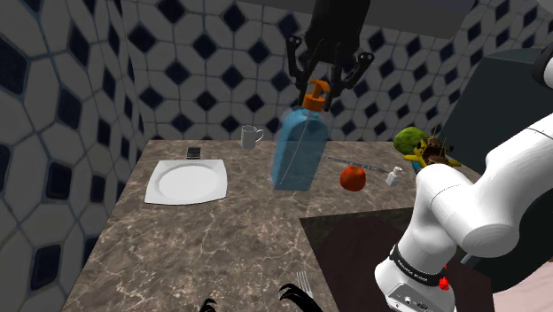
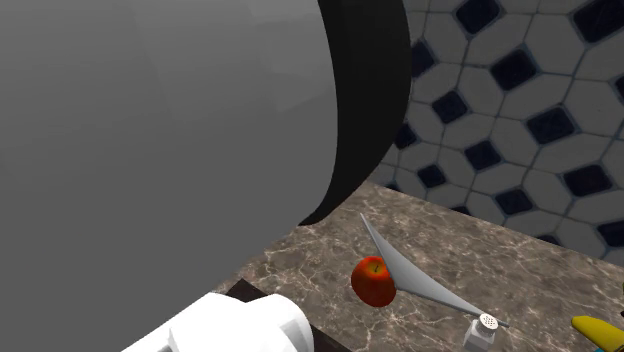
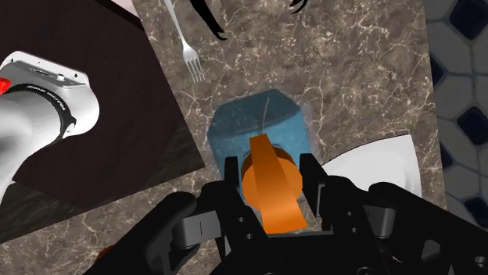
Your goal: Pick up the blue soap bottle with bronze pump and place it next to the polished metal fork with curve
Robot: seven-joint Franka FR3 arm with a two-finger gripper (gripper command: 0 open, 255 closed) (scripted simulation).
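black pincer (image 1: 324,87) clasping orange pump (image 3: 272,187) of translucent blue bottle (image 1: 297,155), above veined stone counter (image 1: 221,248); metal fork (image 3: 186,47)

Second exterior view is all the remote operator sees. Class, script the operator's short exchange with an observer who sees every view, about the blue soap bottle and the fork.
Operator: Is the bottle held?
Observer: Yes. The black gripper is shut on the orange-bronze pump of the translucent blue soap bottle.
Operator: Where is the fork?
Observer: The polished silver metal fork lies on the brown marble counter, beside the dark stand, apart from the bottle.
Operator: Anything else close by?
Observer: A white square plate lies to the shoulder view's left of the bottle.
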